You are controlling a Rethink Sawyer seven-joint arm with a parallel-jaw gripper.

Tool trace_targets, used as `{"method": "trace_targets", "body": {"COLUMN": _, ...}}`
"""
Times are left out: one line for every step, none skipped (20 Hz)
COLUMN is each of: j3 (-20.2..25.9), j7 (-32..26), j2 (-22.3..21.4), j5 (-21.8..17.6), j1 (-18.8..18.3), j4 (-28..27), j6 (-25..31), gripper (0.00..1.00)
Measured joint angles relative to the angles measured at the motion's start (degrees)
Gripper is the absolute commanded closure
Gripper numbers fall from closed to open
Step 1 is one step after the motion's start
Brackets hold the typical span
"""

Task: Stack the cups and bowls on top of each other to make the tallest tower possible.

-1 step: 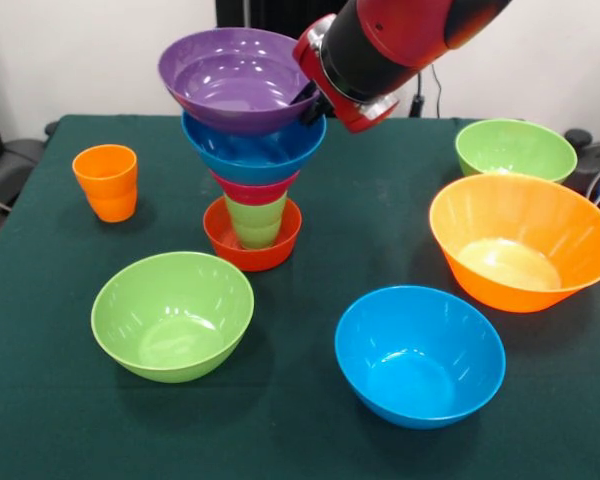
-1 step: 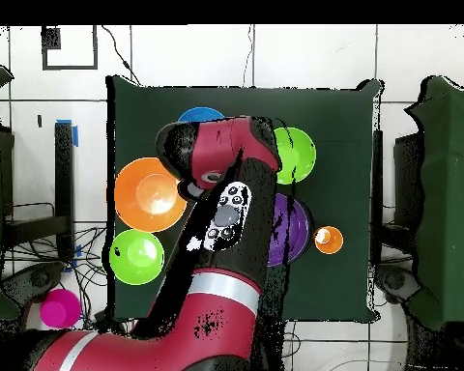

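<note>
Front view, left to right. Orange cup stands upright and alone on the green table, well apart from everything else.

Lime bowl, near side, upright and empty.

Tower, centre-left at the back. From the bottom: small red-orange bowl on the cloth; light green cup standing in it; a pink bowl on the cup, only its rim band showing; a blue bowl on that; a purple bowl on top. The column widens upward. The purple bowl sits tilted, its mouth tipped toward the camera, and shifted a little left over the blue one.

Arm comes down from the upper right. Its red and black end is against the right rim of the purple bowl. Gripper shows only as a dark bit at that rim, where purple meets blue. It is closed; cannot tell whether it grips the bowl.

Second blue bowl, near side right of centre, upright and empty.

Large orange bowl, right, upright and empty.

Second lime bowl, far right at the back, just behind the orange one.

Overhead view: the arm covers most of the tower; a purple arc shows beside it, with the orange cup just beyond. A pink item lies off the table.
</note>
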Motion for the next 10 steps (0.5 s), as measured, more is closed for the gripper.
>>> {"method": "trace_targets", "body": {"j3": 0.0, "j7": 0.0, "j2": 0.2, "j5": 0.0, "j1": 0.0, "j4": 0.0, "j6": 0.0, "gripper": 1.0}}
{"method": "trace_targets", "body": {"j3": 0.0, "j7": 0.0, "j2": 0.4, "j5": 0.0, "j1": 0.0, "j4": 0.0, "j6": 0.0, "gripper": 1.0}}
{"method": "trace_targets", "body": {"j3": 0.0, "j7": 0.0, "j2": 0.5, "j5": 0.0, "j1": 0.0, "j4": 0.0, "j6": 0.0, "gripper": 1.0}}
{"method": "trace_targets", "body": {"j3": 0.0, "j7": 0.0, "j2": 0.6, "j5": 0.0, "j1": 0.0, "j4": 0.0, "j6": 0.0, "gripper": 1.0}}
{"method": "trace_targets", "body": {"j3": 0.0, "j7": 0.0, "j2": 0.7, "j5": 0.0, "j1": 0.0, "j4": 0.0, "j6": 0.0, "gripper": 1.0}}
{"method": "trace_targets", "body": {"j3": 0.0, "j7": 0.0, "j2": 0.8, "j5": 0.0, "j1": 0.0, "j4": 0.0, "j6": 0.0, "gripper": 1.0}}
{"method": "trace_targets", "body": {"j3": 0.0, "j7": 0.0, "j2": 0.9, "j5": 0.0, "j1": 0.0, "j4": 0.0, "j6": 0.0, "gripper": 1.0}}
{"method": "trace_targets", "body": {"j3": 0.0, "j7": 0.0, "j2": 0.9, "j5": 0.0, "j1": 0.0, "j4": 0.0, "j6": 0.0, "gripper": 1.0}}
{"method": "trace_targets", "body": {"j3": 0.0, "j7": 0.0, "j2": 0.8, "j5": 0.0, "j1": 0.0, "j4": 0.0, "j6": 0.0, "gripper": 1.0}}
{"method": "trace_targets", "body": {"j3": 0.0, "j7": 0.0, "j2": 0.9, "j5": 0.0, "j1": 0.0, "j4": 0.0, "j6": 0.0, "gripper": 1.0}}
